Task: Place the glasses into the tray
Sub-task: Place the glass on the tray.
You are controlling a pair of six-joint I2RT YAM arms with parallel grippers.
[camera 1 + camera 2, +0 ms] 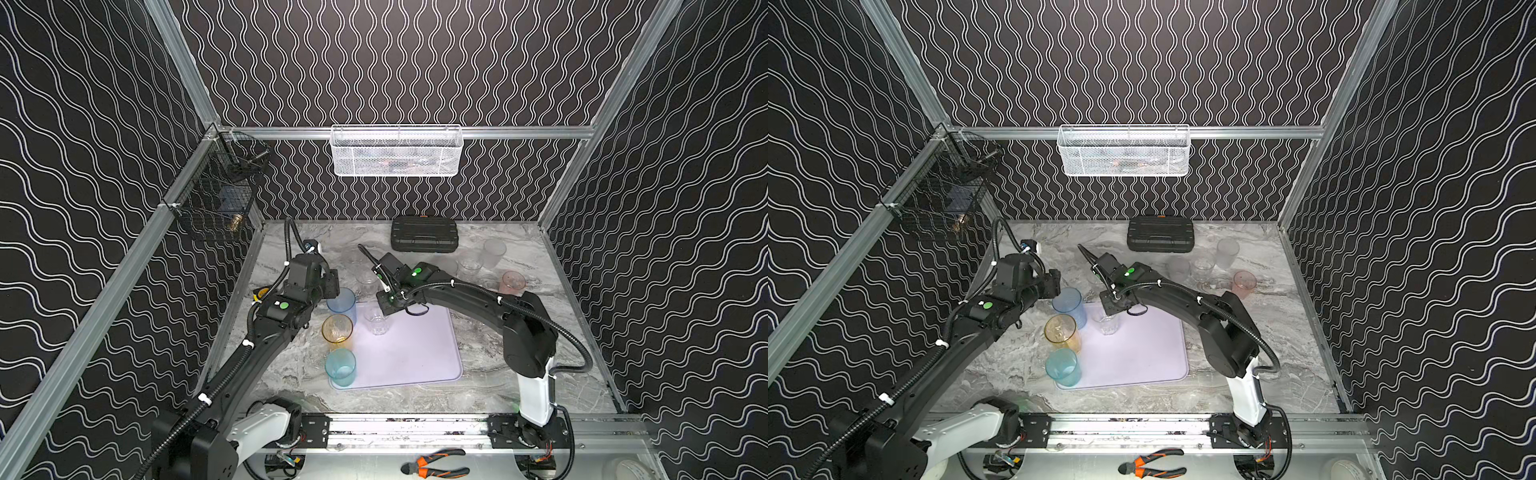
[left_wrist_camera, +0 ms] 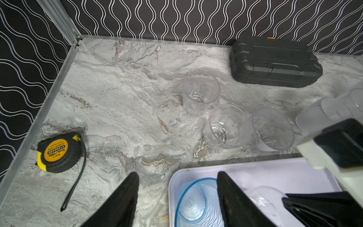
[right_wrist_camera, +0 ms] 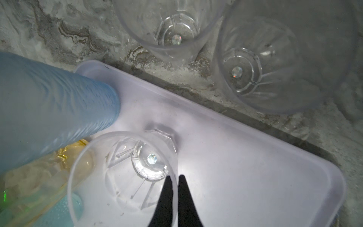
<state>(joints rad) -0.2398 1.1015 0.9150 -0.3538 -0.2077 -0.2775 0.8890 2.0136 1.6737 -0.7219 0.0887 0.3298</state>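
Note:
The pale lilac tray [image 1: 415, 353] [image 3: 255, 157] lies mid-table. Along its left edge stand a blue glass [image 1: 341, 303] [image 2: 196, 202], an amber glass [image 1: 337, 330] and a teal glass [image 1: 340, 365]. A small clear glass [image 1: 376, 324] [image 3: 121, 173] stands upright in the tray, and my right gripper [image 3: 175, 177] is shut on its rim, one finger inside and one outside. My left gripper [image 2: 177, 173] hangs open over the blue glass, not touching it. Beyond the tray stand clear glasses [image 2: 200, 92] [image 2: 225, 127] [image 2: 273, 129]. A frosted glass [image 1: 494, 251] and a pink glass [image 1: 513, 282] stand at the back right.
A black ribbed case [image 1: 424, 233] lies against the back wall. A yellow tape measure [image 2: 59, 151] sits near the left wall. A white mesh basket [image 1: 397, 149] and a black wire basket [image 1: 216, 195] hang on the frame. Orange pliers [image 1: 436, 463] lie in front of the rail.

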